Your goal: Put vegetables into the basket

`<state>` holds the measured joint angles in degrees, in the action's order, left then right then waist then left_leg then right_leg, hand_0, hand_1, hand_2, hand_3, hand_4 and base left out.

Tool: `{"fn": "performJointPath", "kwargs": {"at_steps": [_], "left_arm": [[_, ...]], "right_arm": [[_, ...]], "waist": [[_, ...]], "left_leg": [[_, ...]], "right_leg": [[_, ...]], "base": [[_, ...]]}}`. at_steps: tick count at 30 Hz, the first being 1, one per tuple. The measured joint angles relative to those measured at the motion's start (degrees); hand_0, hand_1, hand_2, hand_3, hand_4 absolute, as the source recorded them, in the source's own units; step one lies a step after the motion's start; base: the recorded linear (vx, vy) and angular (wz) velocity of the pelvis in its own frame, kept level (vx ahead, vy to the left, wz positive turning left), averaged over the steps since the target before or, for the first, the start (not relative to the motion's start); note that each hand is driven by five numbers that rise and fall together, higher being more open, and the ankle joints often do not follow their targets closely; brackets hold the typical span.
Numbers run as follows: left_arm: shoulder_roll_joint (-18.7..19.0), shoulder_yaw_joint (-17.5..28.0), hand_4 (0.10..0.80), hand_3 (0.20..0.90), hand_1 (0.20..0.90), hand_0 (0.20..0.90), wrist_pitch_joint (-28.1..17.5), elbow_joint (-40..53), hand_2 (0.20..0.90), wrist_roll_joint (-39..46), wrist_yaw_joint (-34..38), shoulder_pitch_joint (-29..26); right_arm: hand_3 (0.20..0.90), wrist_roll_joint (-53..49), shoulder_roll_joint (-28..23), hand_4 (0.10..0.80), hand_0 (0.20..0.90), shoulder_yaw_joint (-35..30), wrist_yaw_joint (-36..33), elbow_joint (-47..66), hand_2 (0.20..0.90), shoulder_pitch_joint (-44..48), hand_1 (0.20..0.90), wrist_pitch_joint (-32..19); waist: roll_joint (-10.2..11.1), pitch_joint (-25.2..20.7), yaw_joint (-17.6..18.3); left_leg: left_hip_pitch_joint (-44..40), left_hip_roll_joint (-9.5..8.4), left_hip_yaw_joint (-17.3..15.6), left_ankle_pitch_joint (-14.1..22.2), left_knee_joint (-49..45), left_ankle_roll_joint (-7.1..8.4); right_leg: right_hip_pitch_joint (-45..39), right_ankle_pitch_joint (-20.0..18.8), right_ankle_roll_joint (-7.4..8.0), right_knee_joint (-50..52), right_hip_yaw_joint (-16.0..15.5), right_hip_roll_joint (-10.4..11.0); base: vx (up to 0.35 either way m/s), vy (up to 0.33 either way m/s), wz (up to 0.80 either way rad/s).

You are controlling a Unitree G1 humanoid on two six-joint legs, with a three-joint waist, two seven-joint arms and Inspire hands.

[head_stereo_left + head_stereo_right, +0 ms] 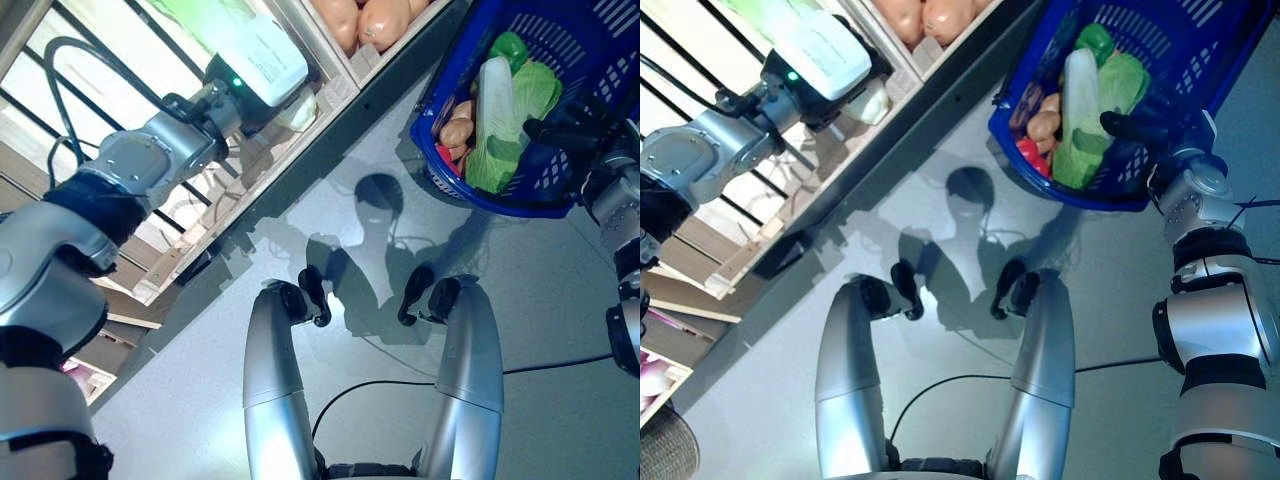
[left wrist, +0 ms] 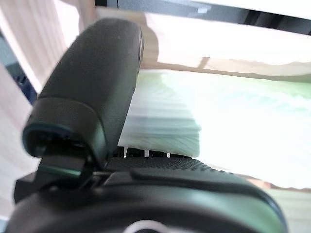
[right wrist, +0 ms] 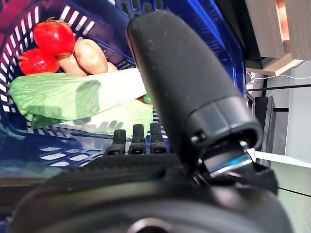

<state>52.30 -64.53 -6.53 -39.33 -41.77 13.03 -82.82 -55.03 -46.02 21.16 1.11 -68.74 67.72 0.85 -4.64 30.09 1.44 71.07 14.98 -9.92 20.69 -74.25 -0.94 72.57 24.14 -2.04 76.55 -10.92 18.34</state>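
Note:
My left hand reaches up into the wooden shelf. In the left wrist view its thumb stands straight beside a pale green ribbed leafy vegetable, and its straight fingers lie under the leaves. A blue plastic basket is at the upper right against my right hand, whose fingers and thumb point straight across the rim. In the basket lie a long white and green cabbage, a green pepper, potatoes and two tomatoes.
A slatted wooden shelf runs diagonally from lower left to the top. One compartment holds orange-brown tubers. Grey floor lies between the shelf and the basket.

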Motion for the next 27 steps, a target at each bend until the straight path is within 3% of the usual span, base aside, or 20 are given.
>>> {"fn": "performJointPath", "kwargs": {"at_steps": [6,15,19,25,27], "left_arm": [[0.0,0.5,0.4,0.3,0.3,0.3,-0.2,-3.0,0.3,2.3,-1.2,1.3],[0.3,0.6,0.4,0.3,0.3,0.3,-4.5,-8.6,0.3,3.5,-2.2,11.4],[0.3,3.5,0.4,0.3,0.3,0.3,-7.0,-8.5,0.3,7.0,-0.6,14.5],[0.2,14.3,0.4,0.3,0.3,0.3,-12.5,-7.5,0.3,17.6,1.9,21.2],[-0.4,23.5,0.4,0.3,0.3,0.3,-13.9,-4.3,0.3,23.4,1.7,27.8]], "right_arm": [[0.9,0.0,0.0,0.8,0.9,0.0,0.5,-0.3,0.9,-0.1,0.9,0.0],[0.9,0.6,-0.1,0.8,0.9,0.0,5.1,-0.5,0.9,-1.5,0.9,-0.3],[0.9,0.7,-0.1,0.8,0.9,0.1,7.3,1.2,0.9,-3.0,0.9,-0.3],[0.9,0.9,0.2,0.8,0.9,0.1,9.7,8.5,0.9,-10.1,0.9,-0.3],[0.9,1.4,1.4,0.8,0.9,-0.6,9.8,15.0,0.9,-16.1,0.9,-0.2]], "waist": [[0.0,0.0,0.0],[0.1,0.0,-0.3],[0.1,0.0,-0.3],[0.9,-0.1,0.2],[1.5,-0.1,0.9]], "left_leg": [[-1.2,-0.01,0.0,-0.1,0.0,0.25],[-12.6,-0.01,-0.9,-0.2,4.0,0.37],[-17.0,-0.02,-1.4,-0.2,5.9,0.4],[-27.2,-0.53,-2.9,-0.5,11.8,0.83],[-33.3,-1.32,-3.1,-1.2,16.4,1.9]], "right_leg": [[-1.1,0.0,-0.04,0.0,0.0,-0.1],[-12.0,-0.1,0.28,-3.7,-0.2,-0.7],[-16.3,-0.6,1.03,-5.7,-0.2,-1.1],[-25.8,-0.9,1.64,-11.0,-0.8,-1.5],[-32.0,-1.1,2.15,-14.9,-1.7,-1.8]], "base": [[0.0,0.0,0.0],[0.008,0.009,-0.01],[0.031,0.016,-0.05],[0.065,-0.002,-0.04],[0.13,-0.029,0.02]]}}
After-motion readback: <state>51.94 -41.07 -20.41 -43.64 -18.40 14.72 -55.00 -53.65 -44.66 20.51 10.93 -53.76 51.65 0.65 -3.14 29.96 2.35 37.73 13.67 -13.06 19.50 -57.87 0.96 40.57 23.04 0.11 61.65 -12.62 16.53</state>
